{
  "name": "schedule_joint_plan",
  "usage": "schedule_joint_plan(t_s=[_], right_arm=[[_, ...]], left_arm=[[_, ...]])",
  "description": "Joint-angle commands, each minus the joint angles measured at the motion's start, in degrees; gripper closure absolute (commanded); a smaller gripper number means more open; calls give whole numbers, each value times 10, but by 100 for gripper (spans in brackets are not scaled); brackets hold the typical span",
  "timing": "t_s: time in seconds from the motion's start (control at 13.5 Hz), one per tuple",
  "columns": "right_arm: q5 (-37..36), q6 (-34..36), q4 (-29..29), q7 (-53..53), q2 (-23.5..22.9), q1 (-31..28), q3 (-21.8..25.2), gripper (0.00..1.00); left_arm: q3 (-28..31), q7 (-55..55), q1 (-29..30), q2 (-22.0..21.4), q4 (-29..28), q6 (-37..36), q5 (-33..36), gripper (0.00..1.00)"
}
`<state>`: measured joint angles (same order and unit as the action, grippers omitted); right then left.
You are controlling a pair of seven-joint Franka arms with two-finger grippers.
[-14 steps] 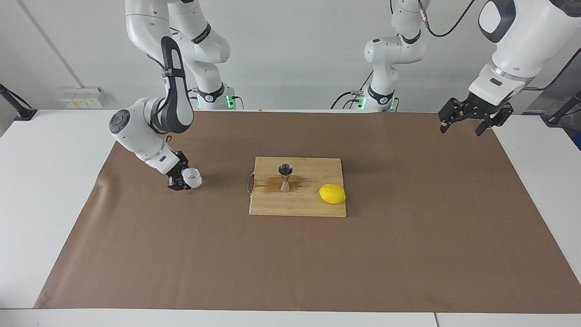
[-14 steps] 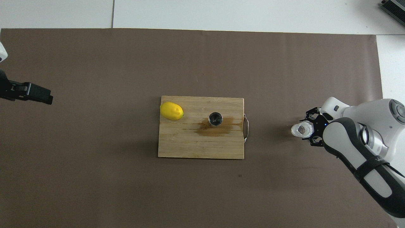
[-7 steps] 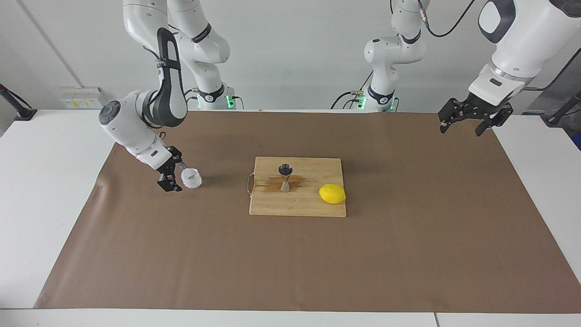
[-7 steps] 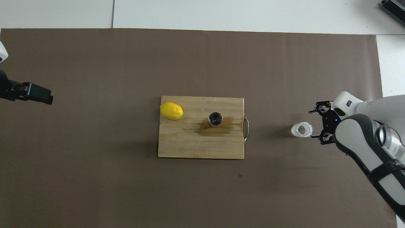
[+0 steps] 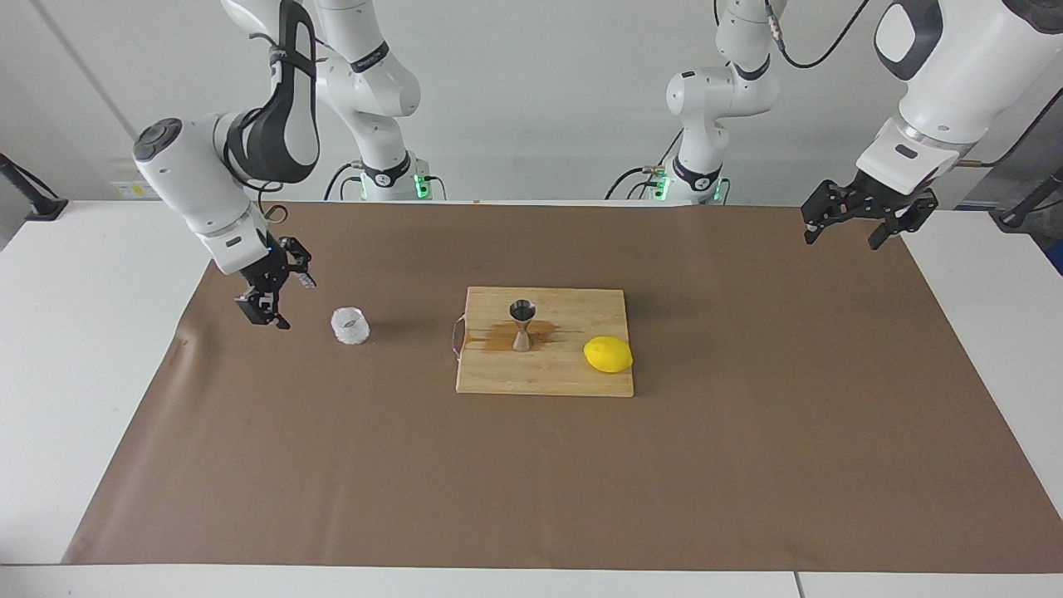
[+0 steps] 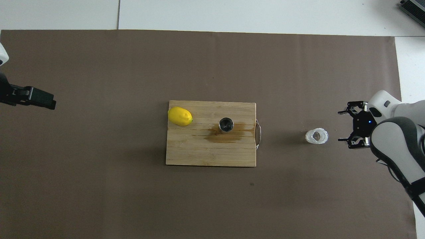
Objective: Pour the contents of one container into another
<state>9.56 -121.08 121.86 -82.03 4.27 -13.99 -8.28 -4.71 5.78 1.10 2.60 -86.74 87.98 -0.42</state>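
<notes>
**Tumbler set down, right arm backing off**

Now the right gripper (image 5: 270, 291) hangs with its jaws spread and nothing between them, up over the brown paper toward the right arm's end of the table. A second ago it was closed around the glass tumbler (image 5: 350, 325) low at the paper; since then it has let go, lifted and drawn away, so a clear gap separates it from the glass. The tumbler stands upright on the paper, apart from the cutting board (image 5: 565, 378), between the board's handle edge and the right gripper.

The steel jigger (image 5: 522, 324) stands upright near the middle of the board, in a brown wet stain (image 6: 225, 135) that spreads across the wood toward the handle. A lemon (image 5: 608, 355) lies on the board's edge toward the left arm's end.

The left gripper (image 5: 855, 220) waits with jaws spread over the paper's edge at its own end.

Judging by the stain and the released glass, the pour looks finished, with some liquid spilled.
</notes>
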Motion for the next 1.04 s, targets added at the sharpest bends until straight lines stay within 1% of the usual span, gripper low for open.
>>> schedule_joint_plan(t_s=[0.0, 0.07, 0.3, 0.44, 0.52, 0.67, 0.89, 0.96], right_arm=[[-58, 74, -42, 212, 20, 50, -5, 0], [-64, 99, -64, 290, 20, 69, -5, 0], [-100, 131, -139, 438, 8, 104, -5, 0], [-101, 166, -208, 532, -21, 105, -5, 0], [-102, 181, -237, 595, -32, 104, -5, 0], [-103, 192, -288, 715, -55, 103, -4, 0], [-106, 210, -300, 848, -56, 101, -4, 0], [-108, 229, -300, 896, -47, 103, -4, 0]], left_arm=[[1, 6, -3, -3, -8, 7, 5, 0], [1, 6, -3, -2, -8, 7, 5, 0], [1, 6, -3, -2, -8, 7, 5, 0], [2, 6, -3, -2, -8, 7, 5, 0], [1, 6, -3, -2, -8, 7, 5, 0], [1, 6, -3, -2, -8, 7, 5, 0], [1, 6, -3, -2, -8, 7, 5, 0], [1, 6, -2, -3, -8, 5, 5, 0]])
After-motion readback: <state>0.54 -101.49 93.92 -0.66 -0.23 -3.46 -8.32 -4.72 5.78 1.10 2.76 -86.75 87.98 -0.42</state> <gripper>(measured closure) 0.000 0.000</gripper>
